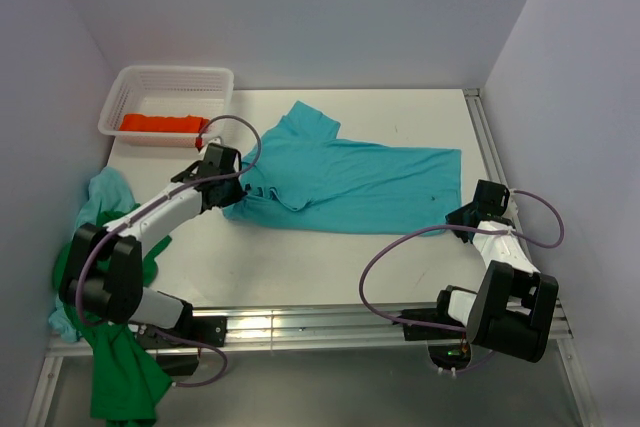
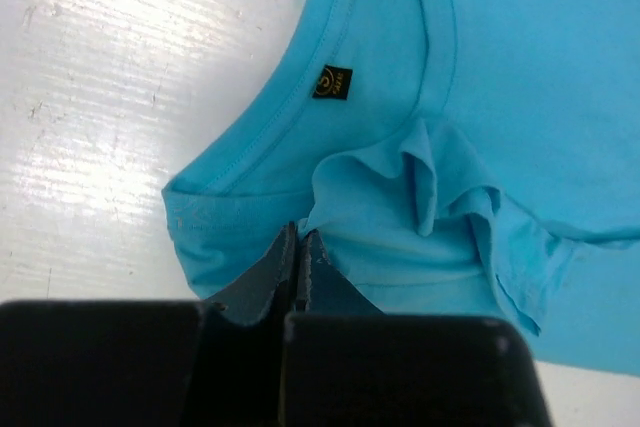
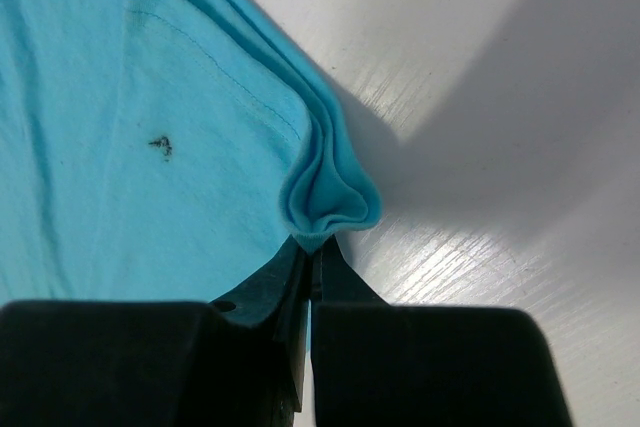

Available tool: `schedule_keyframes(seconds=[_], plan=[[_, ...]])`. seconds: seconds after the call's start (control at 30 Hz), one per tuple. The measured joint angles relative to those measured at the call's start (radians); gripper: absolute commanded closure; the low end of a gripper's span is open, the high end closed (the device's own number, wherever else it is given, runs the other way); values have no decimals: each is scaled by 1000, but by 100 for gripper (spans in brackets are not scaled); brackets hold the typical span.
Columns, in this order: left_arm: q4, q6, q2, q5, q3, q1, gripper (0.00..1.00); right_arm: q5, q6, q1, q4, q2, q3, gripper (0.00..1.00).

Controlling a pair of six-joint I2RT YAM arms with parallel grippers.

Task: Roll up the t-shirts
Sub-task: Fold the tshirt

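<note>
A turquoise t-shirt (image 1: 350, 182) lies spread across the middle of the white table, collar to the left. My left gripper (image 1: 228, 187) is shut on its cloth near the shoulder. In the left wrist view the closed tips (image 2: 301, 237) pinch a rumpled fold of the t-shirt (image 2: 500, 67) below the collar label (image 2: 332, 83). My right gripper (image 1: 462, 215) is shut on the near right hem corner. The right wrist view shows that corner (image 3: 330, 197) bunched between the closed tips (image 3: 318, 245).
A white mesh basket (image 1: 215, 77) at the back left holds an orange-red t-shirt (image 1: 160, 123). A second turquoise t-shirt (image 1: 105, 197) and a bright green t-shirt (image 1: 120, 367) are heaped at the left edge by the left arm's base. White walls enclose the table.
</note>
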Motion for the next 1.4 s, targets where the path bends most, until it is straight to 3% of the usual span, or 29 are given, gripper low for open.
schedule_keyframes(seconds=[0.47, 0.57, 0.63, 0.73, 0.9, 1.13, 1.4], plan=[[-12, 0, 204, -94, 32, 0, 99, -7, 0, 0, -1, 0, 0, 100], [-13, -1, 208, -116, 32, 0, 88, -8, 0, 0, -1, 0, 0, 100], [-12, -1, 209, -126, 33, 0, 68, -9, 0, 0, -1, 0, 0, 100], [-10, -5, 197, -125, 32, 0, 53, -11, -4, 0, -1, 0, 0, 100], [-8, -14, 68, -123, 32, 0, 41, -13, -10, 0, -1, -1, 0, 100], [-20, -58, -72, -88, 9, 0, 47, -16, -11, 0, 0, -2, 0, 100], [31, -186, -197, 34, -238, 0, 46, -22, -12, 0, 0, -2, 0, 100]])
